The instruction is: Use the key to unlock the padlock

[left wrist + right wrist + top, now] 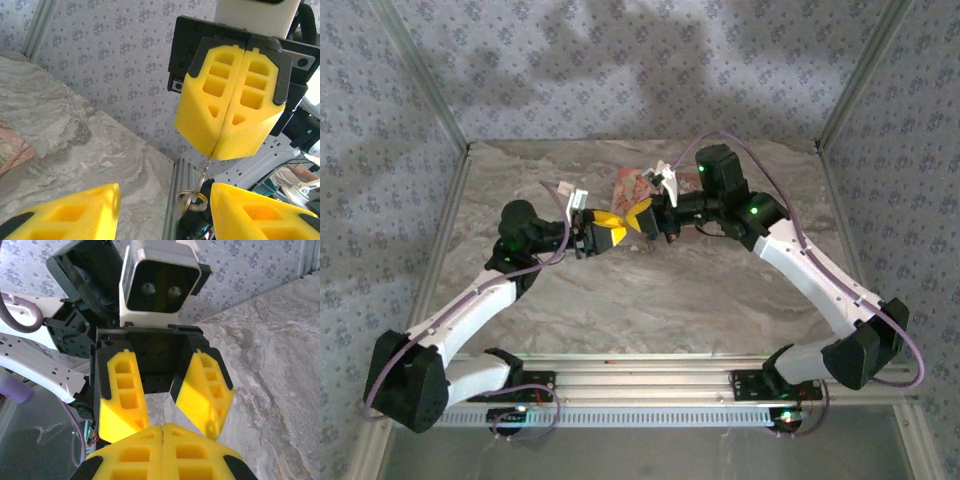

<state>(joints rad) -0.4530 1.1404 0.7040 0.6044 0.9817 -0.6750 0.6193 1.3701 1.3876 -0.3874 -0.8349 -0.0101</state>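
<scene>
My right gripper [638, 215] [164, 429] is shut on the key [205, 170]. The thin key shaft pokes out of the closed yellow pads, and its ring [192, 198] hangs below. My left gripper [607, 222] [165, 195] faces it tip to tip, open, with its fingers [122, 397] spread on either side of the key ring and touching nothing. The two meet above the middle of the table. A pinkish-red object [632, 185] lies behind them; I cannot tell whether it is the padlock.
The marble-patterned table [650, 300] is walled by patterned fabric at the back and sides, with aluminium posts at the corners. A rail [650, 385] carries both arm bases along the near edge. The pinkish object's edge [11, 150] lies behind and to the right of my left gripper.
</scene>
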